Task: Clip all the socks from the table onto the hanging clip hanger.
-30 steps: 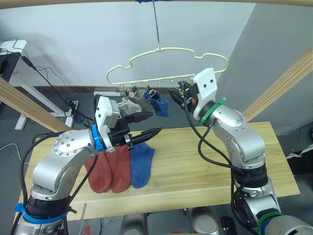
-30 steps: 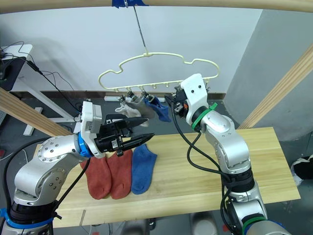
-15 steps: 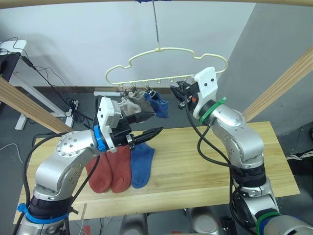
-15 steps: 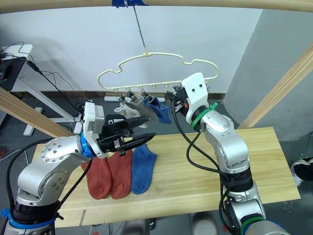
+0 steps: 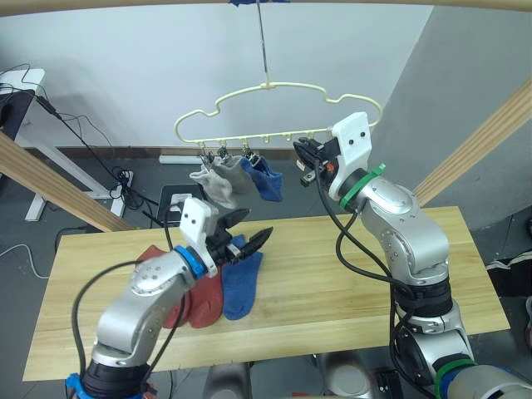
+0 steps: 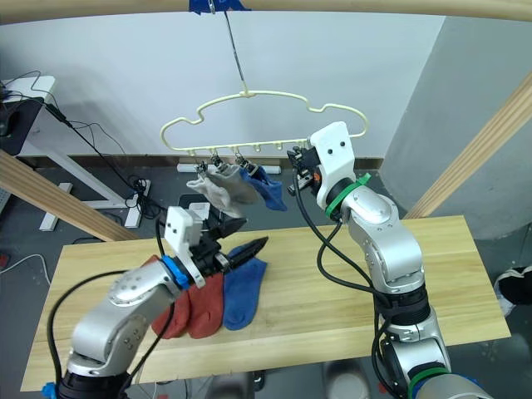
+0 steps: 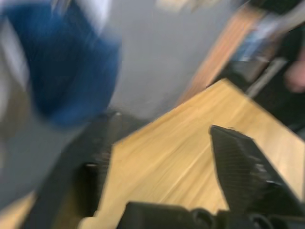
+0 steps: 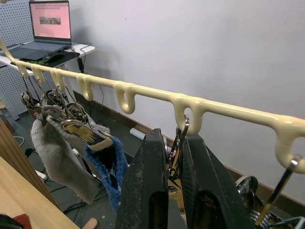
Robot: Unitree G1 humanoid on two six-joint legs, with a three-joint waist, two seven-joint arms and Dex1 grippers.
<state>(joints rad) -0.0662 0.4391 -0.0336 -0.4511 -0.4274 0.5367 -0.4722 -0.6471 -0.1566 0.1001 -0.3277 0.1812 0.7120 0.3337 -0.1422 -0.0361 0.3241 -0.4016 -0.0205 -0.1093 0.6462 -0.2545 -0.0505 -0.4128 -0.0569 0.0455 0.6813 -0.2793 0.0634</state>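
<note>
The cream clip hanger [image 5: 274, 100] hangs from a hook above the table [image 5: 349, 283]. Grey socks [image 5: 216, 183] and a blue sock [image 5: 268, 178] hang clipped at its left end. On the table lie two rust-red socks [image 6: 206, 304] and one blue sock [image 5: 238, 283] side by side. My left gripper [image 5: 257, 224] is open and empty, well above the table. My right gripper [image 8: 174, 143] is raised at the hanger's bar, shut on a metal clip [image 8: 177, 143] right of the hung socks; the grey sock [image 8: 59, 152] and blue sock [image 8: 114, 167] show beyond it.
A wooden pole [image 6: 332, 7] with blue tape carries the hanger's hook. Slanted wooden beams stand at the left [image 5: 50, 183] and right [image 5: 490, 137]. A white desk [image 5: 21, 83] and cables are on the floor behind the table. The table's right half is bare wood.
My left arm has dropped from beside the hung socks to a height well above the table, still open. The hanger has swung slightly left. My right gripper stays on the clip.
</note>
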